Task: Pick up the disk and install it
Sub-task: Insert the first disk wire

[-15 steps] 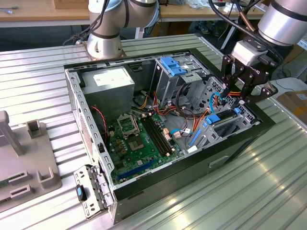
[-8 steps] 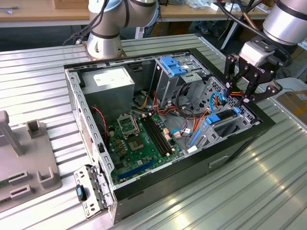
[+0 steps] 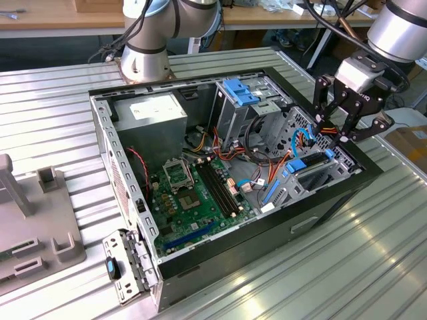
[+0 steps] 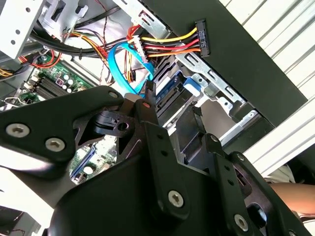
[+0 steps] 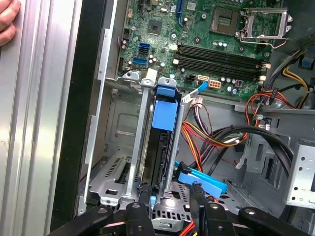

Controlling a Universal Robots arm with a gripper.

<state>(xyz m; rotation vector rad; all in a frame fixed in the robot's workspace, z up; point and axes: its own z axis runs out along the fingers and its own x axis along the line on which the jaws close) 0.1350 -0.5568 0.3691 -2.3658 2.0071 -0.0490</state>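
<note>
The disk (image 5: 163,115) stands on edge in the metal drive cage (image 5: 140,129) of the open computer case (image 3: 320,207). The end effector (image 5: 170,196) hangs at one end of it with fingers spread to either side — released, gripping nothing. By its look the disk is a stiff, dense, shock-sensitive slab with smooth metal faces — best pinched across the blue frame's two long sides, clear of label and cables.

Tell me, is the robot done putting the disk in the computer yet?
Done: the disk stands in a slot of the drive cage. In hand: nothing; the open gripper hangs over the disk. Left: I cannot tell whether it is pushed fully home.
</note>
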